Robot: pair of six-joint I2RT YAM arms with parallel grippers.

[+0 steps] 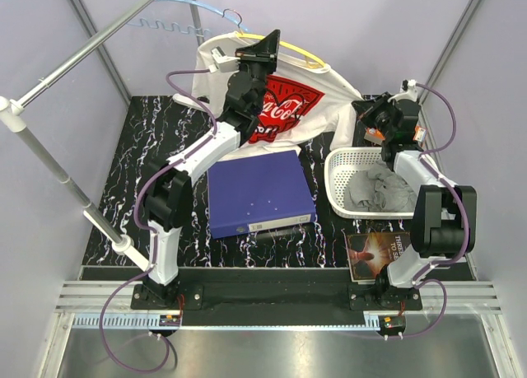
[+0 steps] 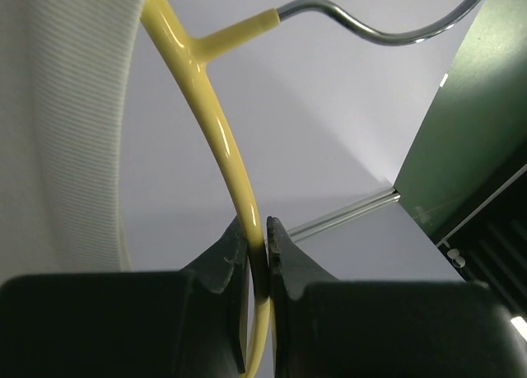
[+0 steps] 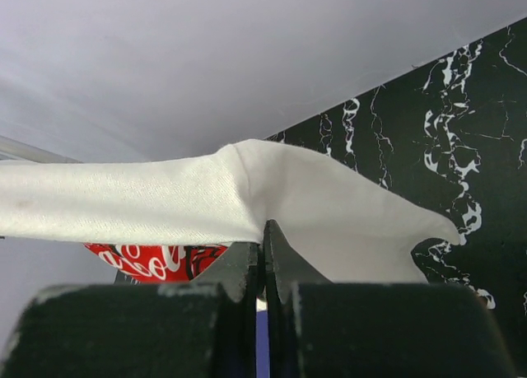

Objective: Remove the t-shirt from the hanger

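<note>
A white t-shirt [image 1: 288, 106] with a red Coca-Cola print hangs on a yellow hanger [image 1: 298, 53] held up over the back of the table. My left gripper [image 1: 268, 44] is shut on the hanger's yellow wire near the collar. In the left wrist view the wire [image 2: 216, 123] runs down between the closed jaws of that gripper [image 2: 265, 230], with the ribbed white collar [image 2: 74, 131] at the left. My right gripper [image 1: 368, 119] is shut on the shirt's right edge. The right wrist view shows the white cloth [image 3: 165, 201] pinched in that gripper [image 3: 263, 230].
A blue binder [image 1: 259, 195] lies in the middle of the black marbled table. A white basket [image 1: 331, 180] holding grey cloth [image 1: 380, 189] stands at the right, with a book [image 1: 377, 254] in front of it. A metal rail [image 1: 90, 44] crosses the upper left and carries a blue hanger [image 1: 198, 11].
</note>
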